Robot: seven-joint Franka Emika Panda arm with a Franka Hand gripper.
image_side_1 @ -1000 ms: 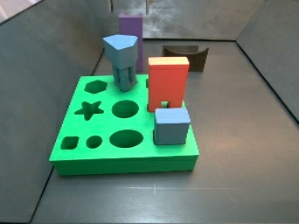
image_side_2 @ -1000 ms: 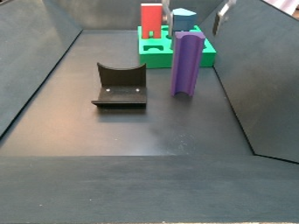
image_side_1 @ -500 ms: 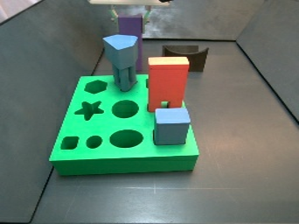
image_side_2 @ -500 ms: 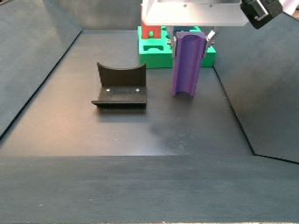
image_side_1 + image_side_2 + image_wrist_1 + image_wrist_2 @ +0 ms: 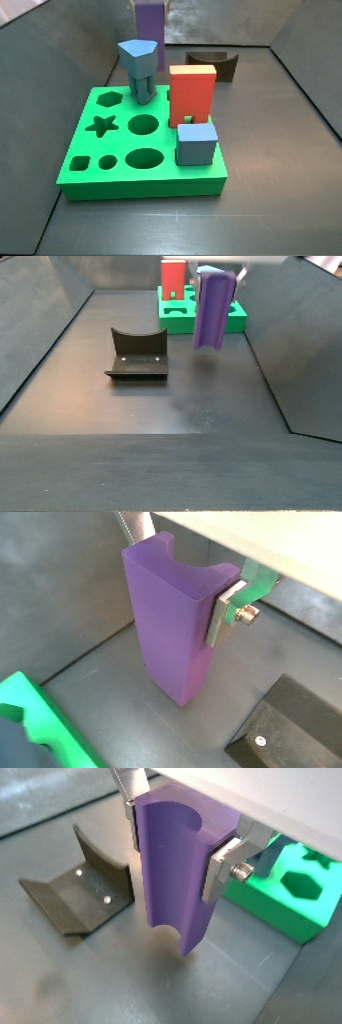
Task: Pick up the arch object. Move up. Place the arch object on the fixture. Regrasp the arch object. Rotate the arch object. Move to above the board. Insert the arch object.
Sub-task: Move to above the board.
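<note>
The purple arch object [image 5: 178, 878] hangs upright, its notched end toward the camera, also seen in a wrist view [image 5: 171, 622]. My gripper [image 5: 177, 853] is shut on it, with silver fingers [image 5: 222, 868] pressed on two opposite sides. In a side view the arch object [image 5: 214, 311] floats clear of the floor, beside the dark fixture [image 5: 136, 354] and in front of the green board [image 5: 179, 314]. From the other side the arch object [image 5: 150, 22] rises behind the board [image 5: 114, 150], and its top is cut off. The fixture [image 5: 78, 893] stands empty.
On the board stand a red-orange block [image 5: 193, 93], a blue-grey pentagon column [image 5: 138, 68] and a small blue block [image 5: 197, 143]. Star, hexagon, circle and square holes are open. Dark sloping walls enclose the floor on all sides.
The gripper came down over the standing arch object, shut on it, and has lifted it off the floor. Nothing else moved.
</note>
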